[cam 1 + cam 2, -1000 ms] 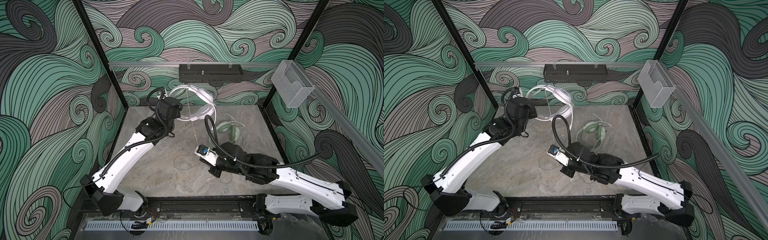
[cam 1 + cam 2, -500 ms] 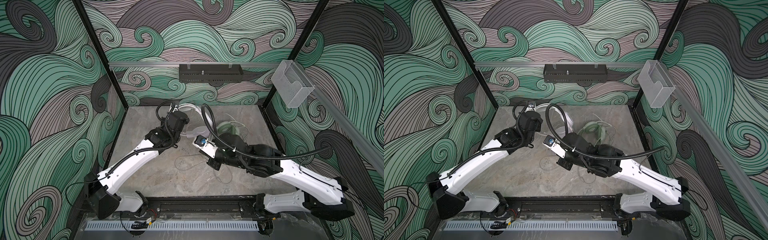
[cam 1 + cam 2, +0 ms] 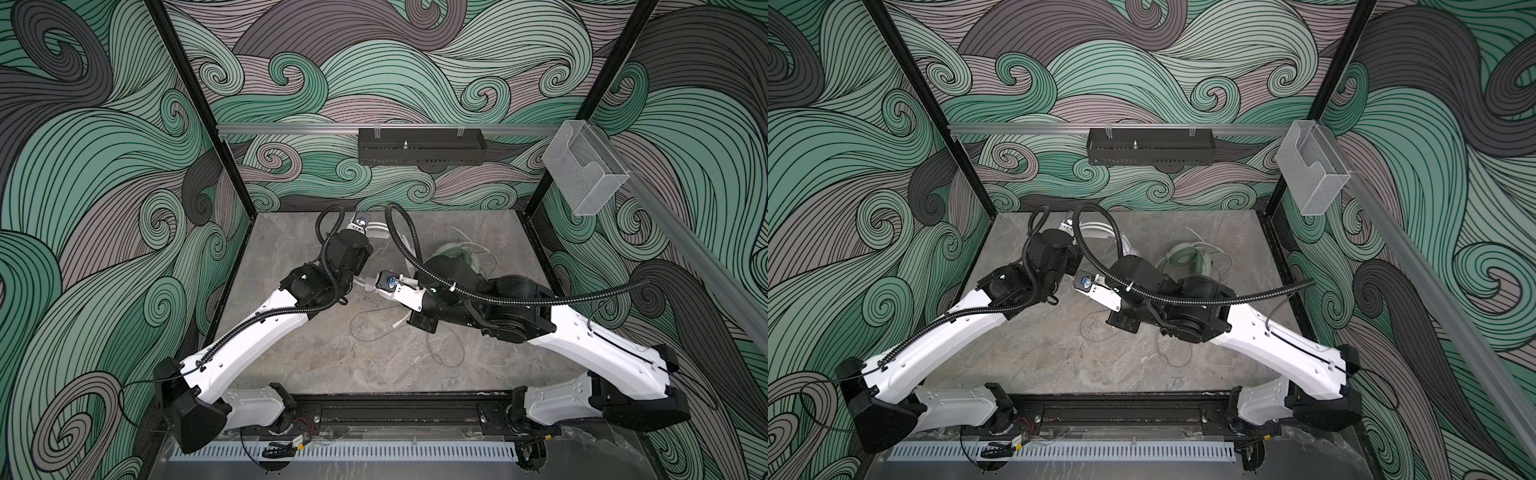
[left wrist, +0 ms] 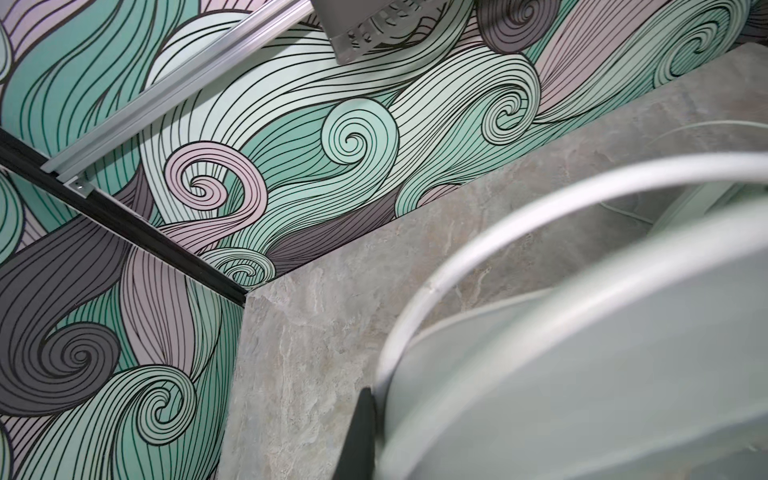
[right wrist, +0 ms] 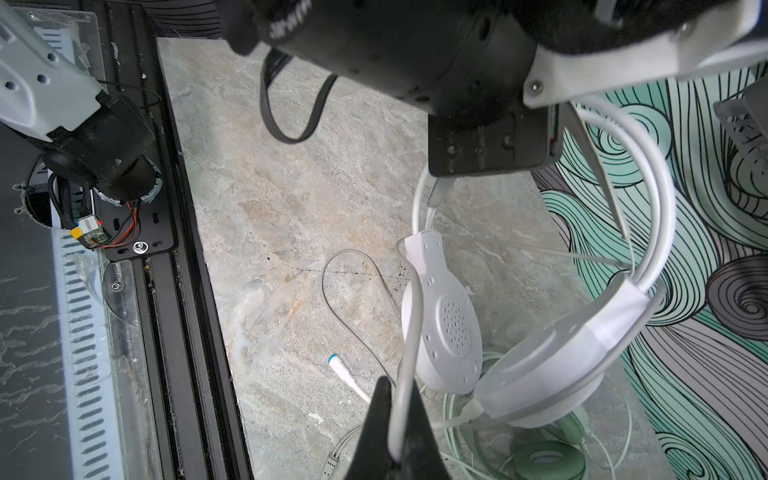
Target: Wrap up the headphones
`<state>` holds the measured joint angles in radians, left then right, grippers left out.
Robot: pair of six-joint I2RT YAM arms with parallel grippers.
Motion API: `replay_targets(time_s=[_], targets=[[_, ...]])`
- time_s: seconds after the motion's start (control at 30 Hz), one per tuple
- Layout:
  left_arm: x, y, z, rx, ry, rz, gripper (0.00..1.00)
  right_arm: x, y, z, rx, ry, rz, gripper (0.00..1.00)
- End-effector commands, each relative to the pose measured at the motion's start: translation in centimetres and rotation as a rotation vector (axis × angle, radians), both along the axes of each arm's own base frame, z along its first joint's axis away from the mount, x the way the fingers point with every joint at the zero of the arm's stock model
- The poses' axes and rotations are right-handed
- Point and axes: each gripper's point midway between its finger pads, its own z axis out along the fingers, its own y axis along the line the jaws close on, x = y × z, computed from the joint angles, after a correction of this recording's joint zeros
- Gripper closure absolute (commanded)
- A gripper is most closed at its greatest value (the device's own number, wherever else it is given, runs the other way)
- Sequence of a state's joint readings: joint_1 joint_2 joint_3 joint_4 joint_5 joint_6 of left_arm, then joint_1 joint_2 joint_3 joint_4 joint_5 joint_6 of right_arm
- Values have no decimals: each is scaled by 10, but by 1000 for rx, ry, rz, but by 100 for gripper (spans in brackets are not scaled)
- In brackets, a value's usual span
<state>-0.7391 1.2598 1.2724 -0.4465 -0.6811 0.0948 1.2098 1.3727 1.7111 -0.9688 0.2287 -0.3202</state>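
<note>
The white headphones (image 5: 446, 324) hang by their headband from my left gripper (image 4: 374, 409), which is shut on the band. Only one black finger (image 4: 360, 432) shows beside the blurred white headband (image 4: 602, 374). In both top views just a piece of the white band (image 3: 376, 230) (image 3: 1096, 228) shows past the left wrist. My right gripper (image 5: 399, 395) is shut on the white headphones' thin cable (image 5: 411, 332), close below the earcups. The mint green headphones (image 3: 451, 251) (image 3: 1183, 259) (image 5: 548, 457) lie on the table behind the right arm, with their cable loose around them.
Loose cable loops (image 3: 370, 328) (image 3: 444, 353) and a white plug (image 5: 338, 365) lie mid-table. A black tray (image 3: 419, 151) hangs on the back wall rail. A clear plastic box (image 3: 582, 174) is mounted at the right. The black base rail (image 3: 395, 415) runs along the front.
My left gripper has come down from high at the back wall, bringing the white headphones low over the table. My right gripper has risen, close to the left one.
</note>
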Motion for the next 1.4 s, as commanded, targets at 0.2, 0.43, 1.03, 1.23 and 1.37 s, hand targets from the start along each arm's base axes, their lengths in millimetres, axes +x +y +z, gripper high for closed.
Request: replay_targets(time_s=[0.2,0.43,1.03,1.23,1.37], targets=[[-13,-32,10,-79,2,-140,100,-11,16,19,90,-2,48,100],[-23,-40,8,-45,4,-209,100,-5,19,31,168,-6,7,100],[-35,-46,6,-165,105,-206,100,18,-12,11,55,-40,-128,100],[-39,-55,0,-317,215,-148,100,17,2,14,72,-39,-104,100],[-43,-54,-4,-340,230,-149,100,18,1,20,85,-49,-111,100]])
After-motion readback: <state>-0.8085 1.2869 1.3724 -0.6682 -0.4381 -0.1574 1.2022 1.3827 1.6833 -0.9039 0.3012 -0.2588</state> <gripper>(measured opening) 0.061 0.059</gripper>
